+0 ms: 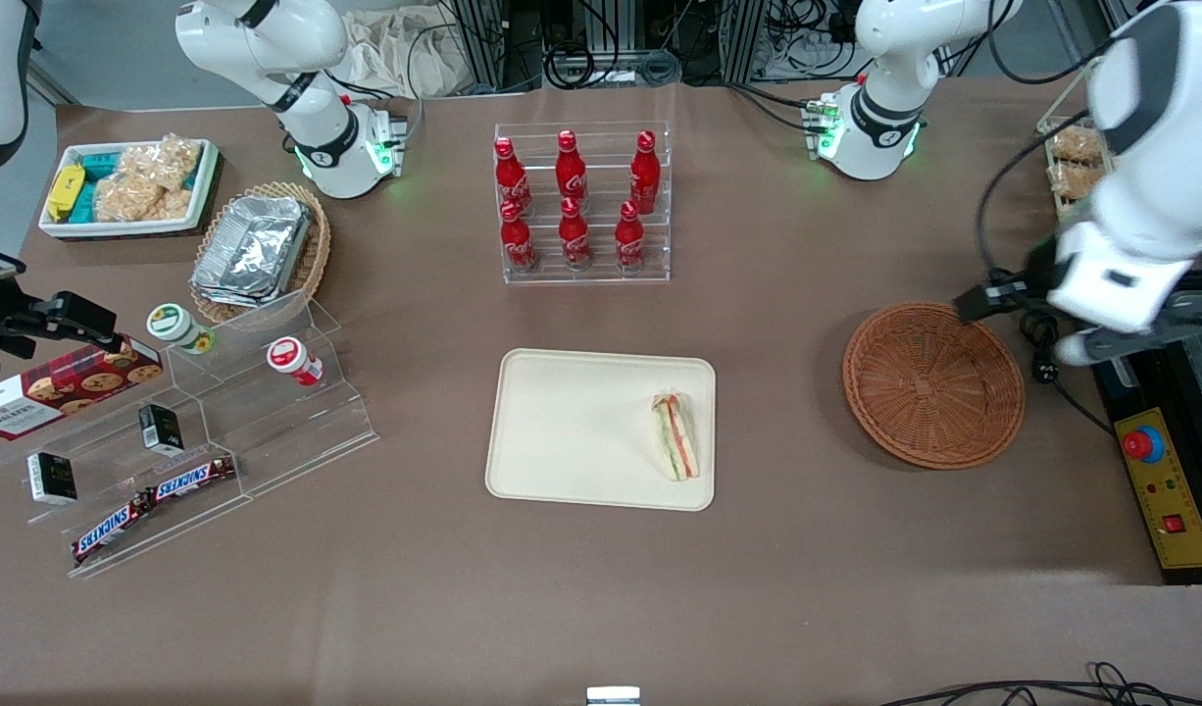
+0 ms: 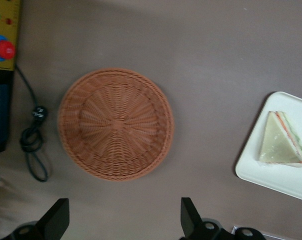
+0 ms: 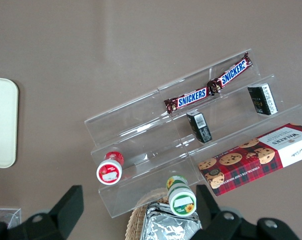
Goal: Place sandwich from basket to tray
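The sandwich (image 1: 676, 435) (image 2: 283, 141), a clear-wrapped wedge with green and orange-red filling, lies on the cream tray (image 1: 572, 431) (image 2: 291, 177), close to the tray's edge toward the working arm's end. The reddish-brown wicker basket (image 1: 932, 384) (image 2: 116, 124) sits on the table with nothing in it. My left gripper (image 1: 993, 294) (image 2: 123, 205) hangs high above the basket's rim at the working arm's end, open, with nothing between its fingers (image 2: 188, 215).
A clear rack of red cola bottles (image 1: 581, 201) stands farther from the front camera than the tray. A control box with a red button (image 1: 1165, 490) (image 2: 2, 47) and a black cable (image 2: 33, 145) lie beside the basket. An acrylic snack stand (image 1: 199, 431) sits toward the parked arm's end.
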Controlling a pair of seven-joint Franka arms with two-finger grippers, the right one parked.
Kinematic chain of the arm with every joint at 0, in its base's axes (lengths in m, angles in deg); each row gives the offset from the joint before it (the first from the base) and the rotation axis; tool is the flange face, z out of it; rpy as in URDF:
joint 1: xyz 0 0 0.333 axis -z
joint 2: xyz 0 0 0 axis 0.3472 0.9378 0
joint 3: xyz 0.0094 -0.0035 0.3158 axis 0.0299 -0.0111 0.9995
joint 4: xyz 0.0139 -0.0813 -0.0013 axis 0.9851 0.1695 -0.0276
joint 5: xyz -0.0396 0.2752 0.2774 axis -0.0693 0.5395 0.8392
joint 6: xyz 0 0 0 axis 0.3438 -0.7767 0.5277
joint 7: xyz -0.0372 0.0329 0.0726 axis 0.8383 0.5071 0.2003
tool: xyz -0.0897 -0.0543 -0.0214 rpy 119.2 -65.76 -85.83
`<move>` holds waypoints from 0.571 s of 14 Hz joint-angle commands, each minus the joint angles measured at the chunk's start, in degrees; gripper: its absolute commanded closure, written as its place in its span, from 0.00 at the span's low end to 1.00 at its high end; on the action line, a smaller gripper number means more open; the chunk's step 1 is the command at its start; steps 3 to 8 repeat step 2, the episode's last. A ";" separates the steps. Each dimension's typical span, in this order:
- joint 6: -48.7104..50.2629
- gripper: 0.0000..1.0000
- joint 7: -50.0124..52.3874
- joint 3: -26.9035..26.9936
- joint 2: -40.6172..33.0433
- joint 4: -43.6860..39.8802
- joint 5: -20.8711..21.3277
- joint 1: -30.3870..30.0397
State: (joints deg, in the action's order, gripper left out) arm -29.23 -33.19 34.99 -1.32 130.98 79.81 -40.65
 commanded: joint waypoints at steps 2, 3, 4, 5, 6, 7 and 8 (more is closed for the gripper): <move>3.33 0.00 -1.18 -0.72 1.61 -4.33 -0.04 -3.48; 3.33 0.00 -1.18 -0.72 1.61 -4.33 -0.04 -3.48; 3.33 0.00 -1.18 -0.72 1.61 -4.33 -0.04 -3.48; 3.33 0.00 -1.18 -0.72 1.61 -4.33 -0.04 -3.48; 3.33 0.00 -1.18 -0.72 1.61 -4.33 -0.04 -3.48; 3.33 0.00 -1.18 -0.72 1.61 -4.33 -0.04 -3.48; 3.33 0.00 -1.18 -0.72 1.61 -4.33 -0.04 -3.48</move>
